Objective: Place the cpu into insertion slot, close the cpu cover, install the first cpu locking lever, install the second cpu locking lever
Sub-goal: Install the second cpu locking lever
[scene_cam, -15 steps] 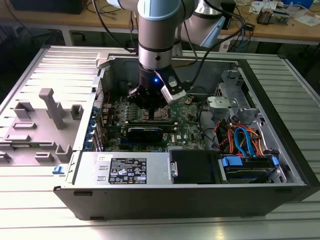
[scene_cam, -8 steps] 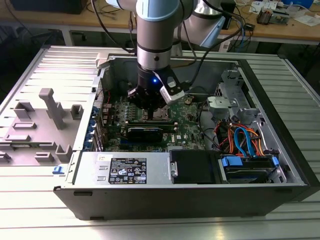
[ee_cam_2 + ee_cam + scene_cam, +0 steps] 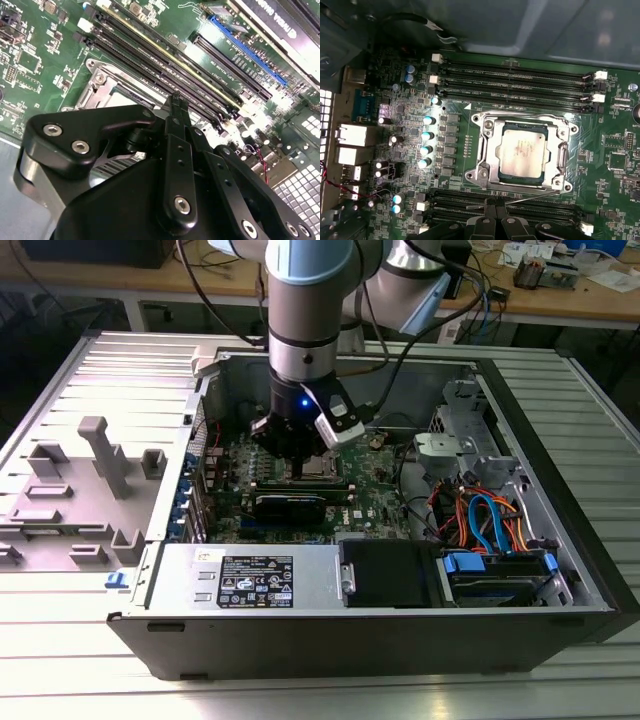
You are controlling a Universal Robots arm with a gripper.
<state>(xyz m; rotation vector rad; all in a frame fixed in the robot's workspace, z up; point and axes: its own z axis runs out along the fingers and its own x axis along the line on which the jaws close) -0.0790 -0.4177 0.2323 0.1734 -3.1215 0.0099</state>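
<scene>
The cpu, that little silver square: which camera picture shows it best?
The first wrist view: the cpu faces the camera, sitting in the insertion slot with the cpu cover framing it. In the exterior view it is a small pale patch under the arm. In the second wrist view the gripper hides most of that spot.

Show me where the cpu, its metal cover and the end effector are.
cpu (image 3: 522, 148), first wrist view, centre of its grey top.
cpu cover (image 3: 485, 150), first wrist view, frame's side rail.
end effector (image 3: 495, 207), first wrist view, fingertips.
</scene>
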